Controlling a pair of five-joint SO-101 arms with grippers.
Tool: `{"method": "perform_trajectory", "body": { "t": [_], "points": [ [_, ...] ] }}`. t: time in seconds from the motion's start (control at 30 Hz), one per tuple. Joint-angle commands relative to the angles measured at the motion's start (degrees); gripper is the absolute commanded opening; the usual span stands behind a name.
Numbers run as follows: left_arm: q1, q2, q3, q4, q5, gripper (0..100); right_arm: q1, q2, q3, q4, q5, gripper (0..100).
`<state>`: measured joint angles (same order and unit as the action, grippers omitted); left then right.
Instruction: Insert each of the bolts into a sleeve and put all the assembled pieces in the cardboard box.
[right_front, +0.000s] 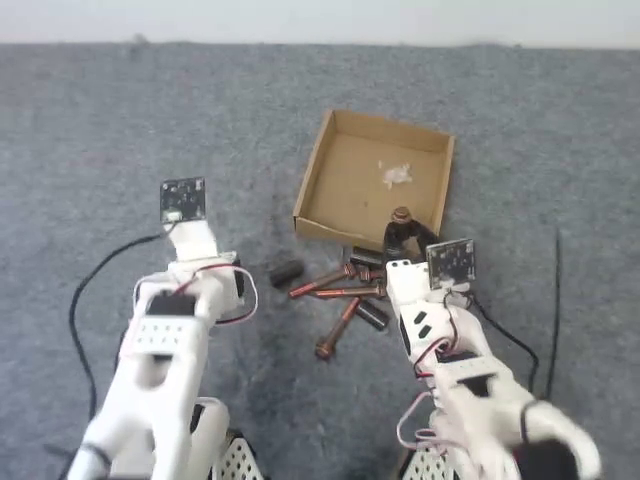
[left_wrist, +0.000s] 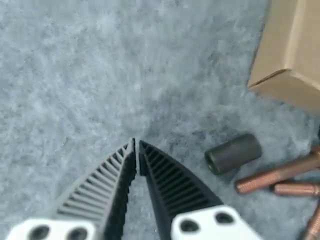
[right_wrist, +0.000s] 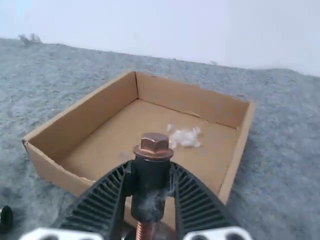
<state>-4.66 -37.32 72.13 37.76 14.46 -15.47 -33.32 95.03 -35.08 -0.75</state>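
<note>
— Gripping a sleeve (right_wrist: 148, 195) with its bolt (right_wrist: 153, 145) in the right claw (right_wrist: 150, 170), right at the near wall of the box (right_wrist: 85, 117).
— Push on past the wall, keep upright, lower close before letting go.
— And on the left?
— Pinched shut on nothing with the left claw (left_wrist: 136, 147), above carpet (left_wrist: 75, 75), near a spare sleeve (left_wrist: 233, 152) and loose bolts (right_front: 335, 290).

This looks like a robotics lab bench. A grey felt mat (right_front: 100, 120) spreads all round the cardboard box (right_front: 314, 168), with a plain white wall (right_front: 320, 20) behind it. Nearer than the box stand the left arm (right_front: 165, 340) and right arm (right_front: 455, 365), white plastic with exposed red wiring (right_front: 250, 295) (bare circuit boards (right_front: 183, 200) too).
</note>
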Motion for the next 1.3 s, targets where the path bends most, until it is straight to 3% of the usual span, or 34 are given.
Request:
{"method": "perform_trajectory", "body": {
  "t": [0.0,0.23,0.43,0.8,1.07,1.27],
  "points": [
    [-0.26,13.01,-12.62,7.74,-5.89,1,1.36,-15.43,-0.09,16.84,-1.58,0.5],
    [-0.35,23.12,-21.23,16.53,-18.46,1,1.10,-34.51,-6.77,51.56,-1.76,0.5],
    [-0.18,22.95,-20.44,16.70,-21.80,1,0.84,-36.88,-17.76,68.79,-1.76,0.5],
    [0.00,23.21,-20.44,16.44,-21.80,1,0.92,-17.89,-45.01,94.55,-1.76,0.5],
    [-0.09,23.30,-20.44,16.35,-21.89,1,1.36,-0.13,-57.76,102.81,-1.76,0.6],
    [-0.26,23.30,-20.44,16.35,-21.89,1,0.92,10.42,-69.45,115.82,-1.76,0.6]
  ]
}}
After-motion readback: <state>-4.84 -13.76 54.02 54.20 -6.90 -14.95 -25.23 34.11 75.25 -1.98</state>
